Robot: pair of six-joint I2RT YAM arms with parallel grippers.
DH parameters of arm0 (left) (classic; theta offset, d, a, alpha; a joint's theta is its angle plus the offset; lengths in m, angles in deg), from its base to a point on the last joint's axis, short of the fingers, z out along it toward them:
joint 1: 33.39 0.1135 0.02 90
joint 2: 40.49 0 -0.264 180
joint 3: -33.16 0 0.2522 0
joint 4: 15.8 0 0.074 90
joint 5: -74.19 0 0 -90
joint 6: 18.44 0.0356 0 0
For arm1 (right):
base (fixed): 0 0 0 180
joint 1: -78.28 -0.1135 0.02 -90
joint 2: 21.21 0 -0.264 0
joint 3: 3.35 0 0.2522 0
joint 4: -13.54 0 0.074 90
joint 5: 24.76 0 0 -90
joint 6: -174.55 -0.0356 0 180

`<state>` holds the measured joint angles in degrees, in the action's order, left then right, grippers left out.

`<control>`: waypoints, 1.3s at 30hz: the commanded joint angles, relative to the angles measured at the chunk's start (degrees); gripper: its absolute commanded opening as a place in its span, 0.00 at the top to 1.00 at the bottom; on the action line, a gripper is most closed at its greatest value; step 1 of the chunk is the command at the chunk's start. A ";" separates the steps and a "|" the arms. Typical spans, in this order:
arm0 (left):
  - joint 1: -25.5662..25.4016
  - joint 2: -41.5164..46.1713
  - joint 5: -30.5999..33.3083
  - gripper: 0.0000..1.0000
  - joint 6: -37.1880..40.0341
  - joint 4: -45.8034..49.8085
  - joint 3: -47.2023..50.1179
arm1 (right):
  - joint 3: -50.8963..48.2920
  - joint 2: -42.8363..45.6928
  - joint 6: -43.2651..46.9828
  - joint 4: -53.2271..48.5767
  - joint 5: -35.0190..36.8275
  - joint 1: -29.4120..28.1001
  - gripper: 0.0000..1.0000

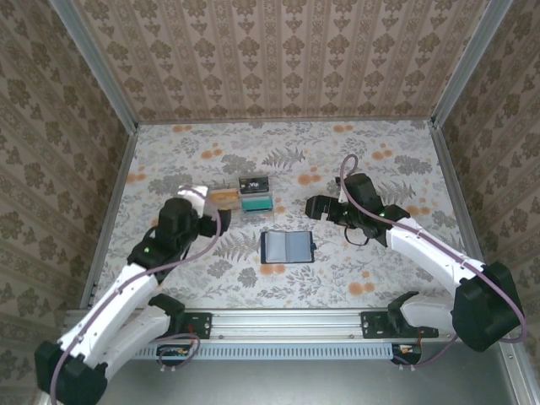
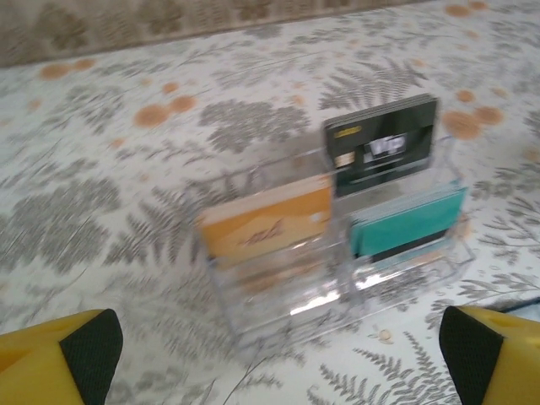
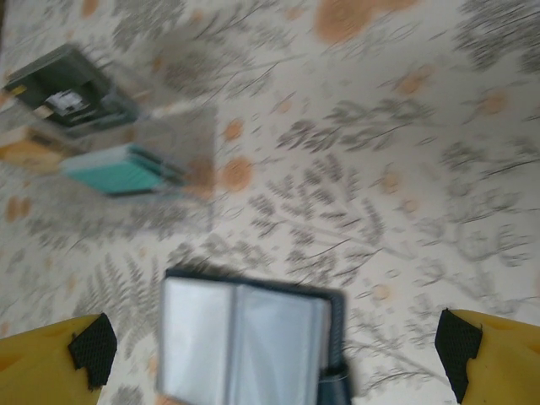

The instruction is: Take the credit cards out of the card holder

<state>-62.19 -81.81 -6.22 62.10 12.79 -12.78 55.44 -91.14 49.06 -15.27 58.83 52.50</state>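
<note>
- A dark navy book-style card holder (image 1: 287,247) lies open and flat on the floral-patterned table (image 1: 363,169), near the middle and towards the front edge.
- Its greyish see-through sleeves face up. The right wrist view is blurred, so I cannot tell whether any card is tucked inside them.
- Just behind the holder and to its left stands a clear plastic box (image 2: 287,299) with several compartments.
- An orange plastic card (image 2: 266,224) stands upright in the box's back left compartment, as the left wrist camera sees it.
- A dark card with pale lettering (image 2: 384,148) stands upright at the back right of the box.
- A stack of teal cards (image 2: 409,221) stands in front of that dark card.
- The left gripper (image 1: 213,223) is just beside the box's left end. Its yellow fingers (image 2: 80,350) are spread wide, with nothing between them.
- The right gripper (image 1: 314,206) is near the far right corner of the card holder, apart from it.
- In its own wrist view, the right gripper's black-padded fingertips (image 3: 460,354) stand wide apart and grip nothing, and the open holder lies below them.
</note>
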 commanded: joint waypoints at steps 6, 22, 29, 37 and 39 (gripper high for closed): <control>6.55 8.17 14.52 0.00 -11.17 7.37 6.97 | -0.54 1.42 4.05 -1.48 27.39 -0.24 0.00; 29.82 -29.72 7.08 0.00 -2.18 -12.44 -3.12 | -6.44 -5.99 29.38 21.00 44.71 8.93 0.00; 30.39 -38.86 6.85 0.00 2.97 -31.47 -0.57 | -11.63 -14.07 34.49 40.28 35.28 16.74 0.00; 30.69 -40.81 -1.57 0.00 7.53 -42.52 1.45 | -15.21 -15.97 32.58 51.05 20.82 22.43 0.00; 30.56 -39.36 -3.30 0.00 7.34 -47.67 4.51 | -17.95 -15.46 33.10 55.87 19.14 22.44 0.00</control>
<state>-31.79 -122.68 -4.98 67.48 -26.97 -11.12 40.28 -107.09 81.43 31.99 84.01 74.92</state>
